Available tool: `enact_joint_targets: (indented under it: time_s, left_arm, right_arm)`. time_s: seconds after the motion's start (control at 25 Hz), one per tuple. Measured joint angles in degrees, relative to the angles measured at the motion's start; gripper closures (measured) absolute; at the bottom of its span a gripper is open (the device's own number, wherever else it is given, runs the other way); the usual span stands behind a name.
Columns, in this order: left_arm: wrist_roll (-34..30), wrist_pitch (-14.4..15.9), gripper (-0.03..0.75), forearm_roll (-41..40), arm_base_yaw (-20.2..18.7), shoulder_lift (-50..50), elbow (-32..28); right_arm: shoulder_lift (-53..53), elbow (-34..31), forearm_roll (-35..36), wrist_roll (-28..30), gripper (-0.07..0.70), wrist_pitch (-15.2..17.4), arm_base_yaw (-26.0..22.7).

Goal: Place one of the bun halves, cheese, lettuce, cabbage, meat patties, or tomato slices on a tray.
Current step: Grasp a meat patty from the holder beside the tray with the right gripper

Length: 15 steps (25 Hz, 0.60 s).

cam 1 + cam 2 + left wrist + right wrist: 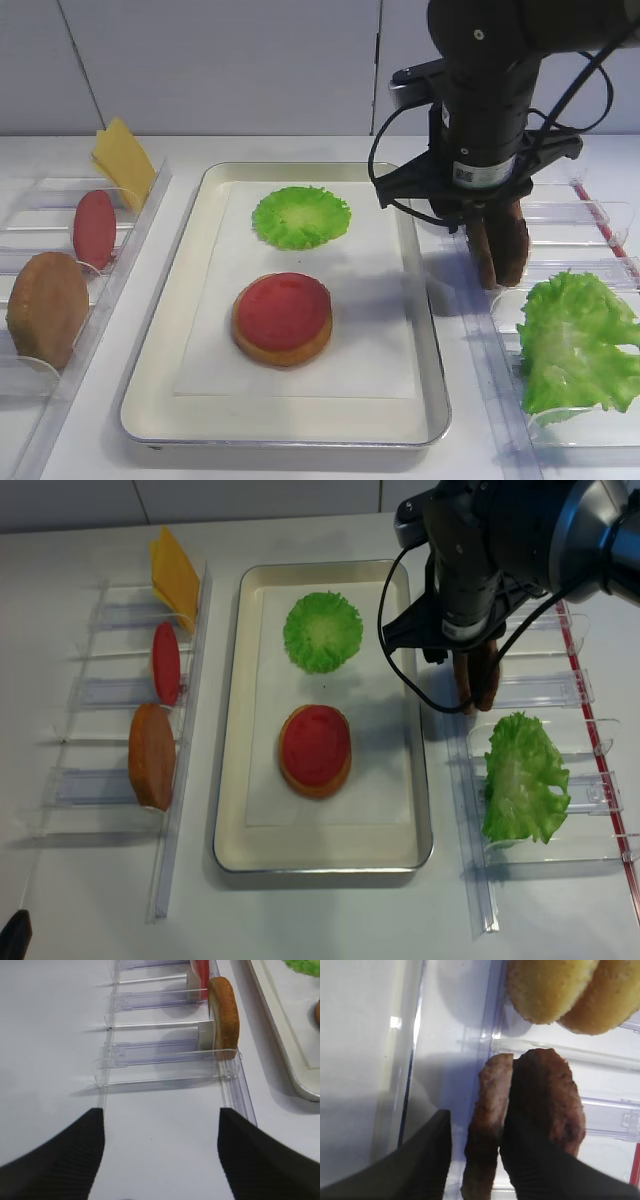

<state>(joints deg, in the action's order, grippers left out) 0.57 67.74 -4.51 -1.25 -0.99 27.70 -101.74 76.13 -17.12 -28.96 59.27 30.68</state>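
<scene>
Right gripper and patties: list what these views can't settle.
- Right gripper: whether a patty is clamped. In the wrist view the near patty shows between the fingers; one finger stands beside the second.
- Overhead view: the arm hides the fingers and most of the patties.
- Left gripper: only open fingertips show, cut by the bottom edge.

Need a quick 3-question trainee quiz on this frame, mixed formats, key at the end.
1. True or false: a tomato slice lies on a bun half on the tray.
2. The right gripper is at: A) cheese B) meat patties C) lettuce
3. Fill in: one finger sits between the two ____.

Key: 1 true; 2 B; 3 patties.
</scene>
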Motion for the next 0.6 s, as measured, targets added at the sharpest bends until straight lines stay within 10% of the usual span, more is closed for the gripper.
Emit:
enact_joint_targets:
  time_s: [0.6]
  left_arm:
    - [0.0,0.0,0.244,0.0,0.0,0.0,0.0]
  right_arm:
    - [0.0,0.2,-0.6,-0.5,0.453,1.1,0.0]
